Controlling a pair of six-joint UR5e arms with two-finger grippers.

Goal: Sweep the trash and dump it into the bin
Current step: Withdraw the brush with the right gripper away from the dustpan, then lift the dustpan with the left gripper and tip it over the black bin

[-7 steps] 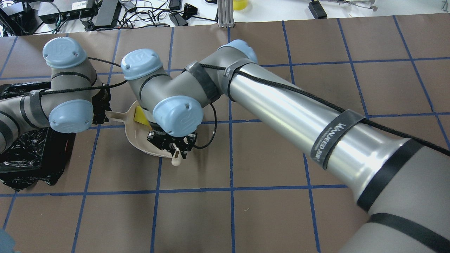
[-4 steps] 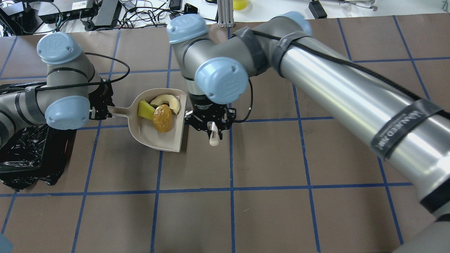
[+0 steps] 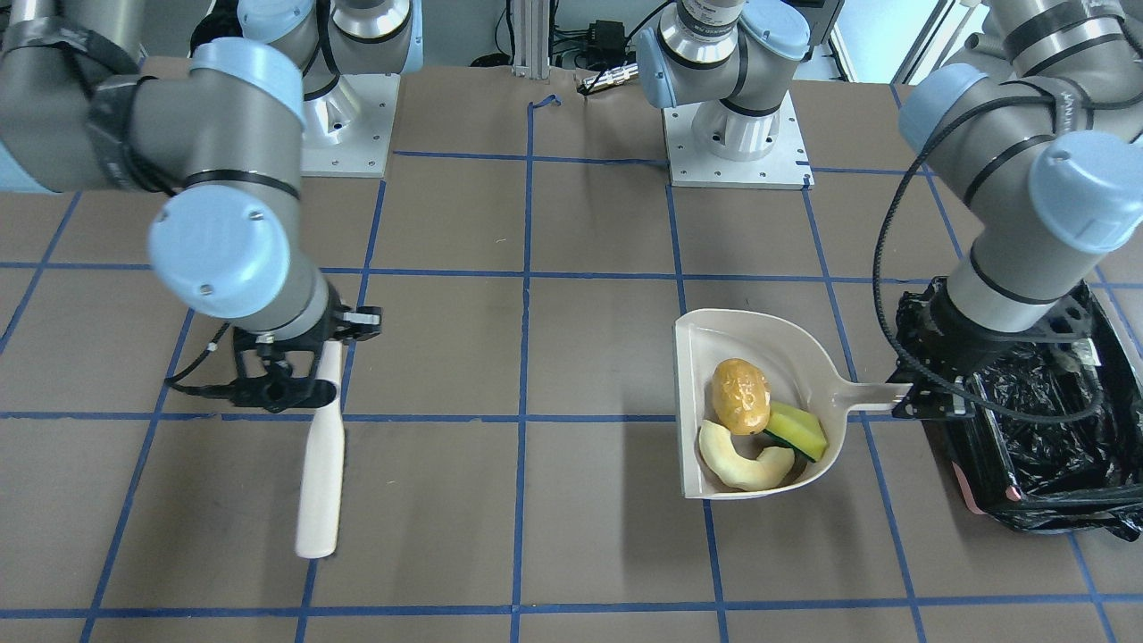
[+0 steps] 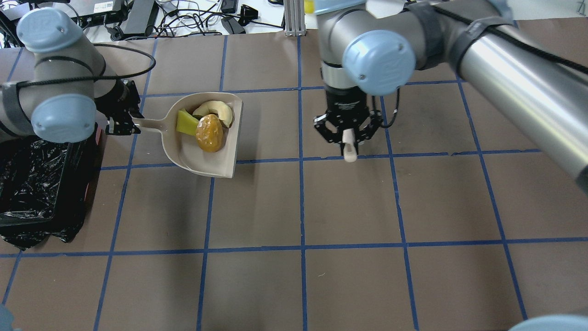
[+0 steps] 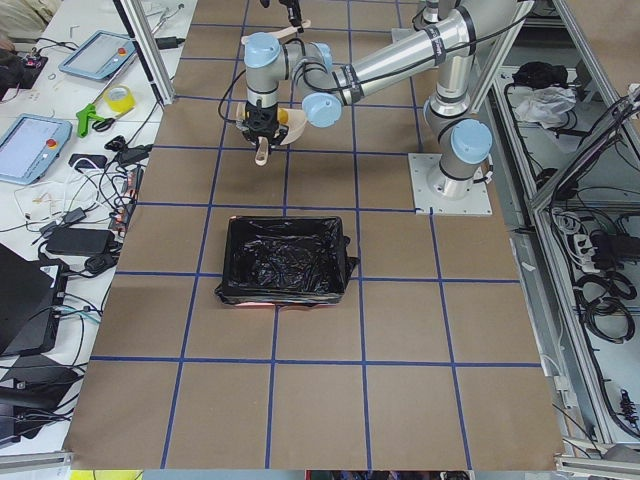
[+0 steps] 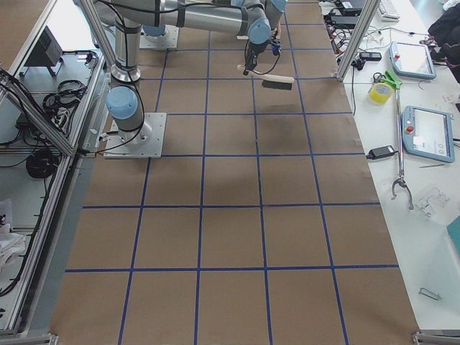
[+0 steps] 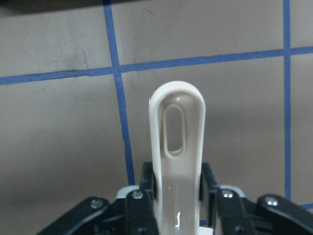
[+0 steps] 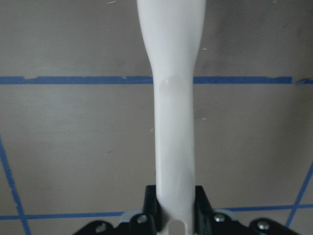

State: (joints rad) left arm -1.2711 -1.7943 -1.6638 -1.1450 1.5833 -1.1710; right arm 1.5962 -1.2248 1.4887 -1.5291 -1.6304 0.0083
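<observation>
The beige dustpan [image 4: 206, 161] [image 3: 714, 348] holds the trash: a golden-brown lump [image 4: 209, 133] [image 3: 740, 396], a pale curved slice [image 4: 216, 110] [image 3: 746, 464] and a yellow-green vegetable piece [image 4: 186, 123] [image 3: 799, 430]. My left gripper [image 4: 123, 123] [image 3: 929, 397] [image 7: 177, 183] is shut on the pan's handle, whose slotted end sticks out past the fingers. The bin [image 4: 27, 184] [image 3: 1045, 429] [image 5: 285, 262], lined with a black bag, stands right beside that gripper. My right gripper [image 4: 347, 133] [image 3: 286, 379] [image 8: 175, 200] is shut on the white brush [image 3: 321, 464] [image 8: 173, 122], about one grid square to the right of the pan.
Blue tape lines divide the brown table into squares. Both arm bases [image 3: 732, 134] are bolted at the robot's edge. Cables and power bricks [image 4: 183, 18] lie past the far edge. Tablets and a tape roll [image 6: 381, 92] sit on a side bench.
My right arm swung right with the brush, off the dustpan, uncovering the trash inside. The left arm shifted the dustpan a little farther from the robot.
</observation>
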